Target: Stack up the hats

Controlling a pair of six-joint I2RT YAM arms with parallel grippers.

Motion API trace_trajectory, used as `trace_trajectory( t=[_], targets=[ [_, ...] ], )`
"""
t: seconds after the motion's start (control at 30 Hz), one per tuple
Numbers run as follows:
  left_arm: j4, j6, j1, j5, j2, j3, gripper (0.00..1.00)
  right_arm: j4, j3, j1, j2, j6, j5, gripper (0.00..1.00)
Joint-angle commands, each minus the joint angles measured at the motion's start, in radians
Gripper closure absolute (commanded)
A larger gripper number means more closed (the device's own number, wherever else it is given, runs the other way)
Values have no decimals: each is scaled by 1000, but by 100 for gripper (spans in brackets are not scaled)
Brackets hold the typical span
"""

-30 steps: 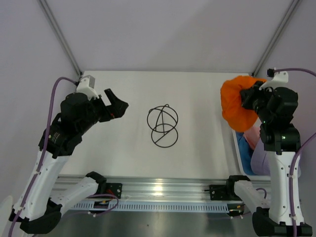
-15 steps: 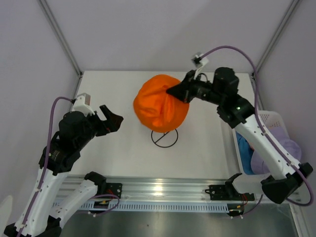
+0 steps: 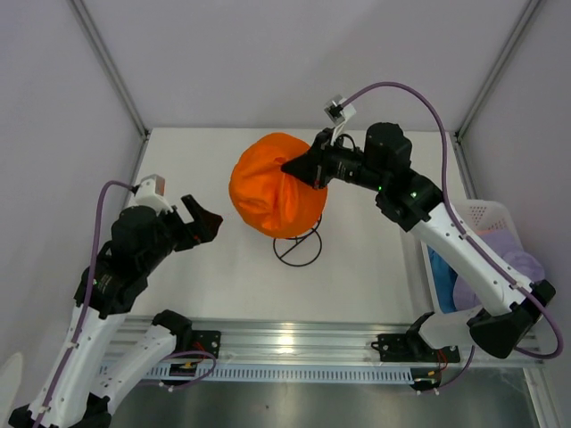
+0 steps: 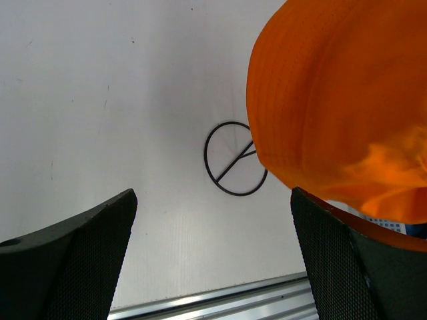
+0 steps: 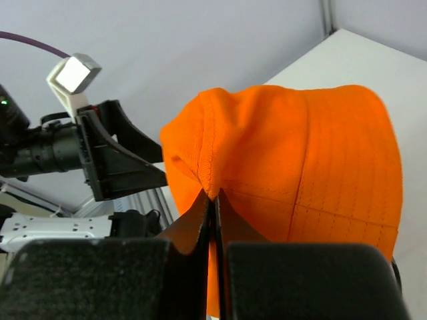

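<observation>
**Right gripper** (image 5: 212, 200): jaws pressed flat together on a fold of the orange hat (image 5: 300, 173). The hat billows out beyond the fingertips, over the black wire stand (image 3: 297, 248); whether the two touch cannot be told.

**Left gripper** (image 4: 210, 247): jaws spread fully, holding nothing. The stand's ring lies ahead between them, and the hat is ahead to their right.

Well to the right of the right fingertips, a white basket (image 3: 489, 214) holds the pale purple hat (image 3: 513, 265) and the blue hat (image 3: 441, 267).

Wire stand (image 3: 297, 251) (black), white basket (image 3: 486, 212).
</observation>
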Motion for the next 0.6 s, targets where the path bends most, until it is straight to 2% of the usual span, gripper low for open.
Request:
trace_trajectory(
  t=[0.0,0.3,0.47,0.57],
  targets=[
    [30,-8,8,-8,2,-12,0,-37,-21,-6,10,-41,55,100],
    [66,-3,8,36,42,-15,1,45,-245,-106,-3,59,3,100],
    [128,-12,8,79,57,-42,1,-12,-275,-129,-3,-21,55,100],
    [158,-21,8,124,75,-51,1,-15,-320,-157,-13,-52,74,87]
  ],
)
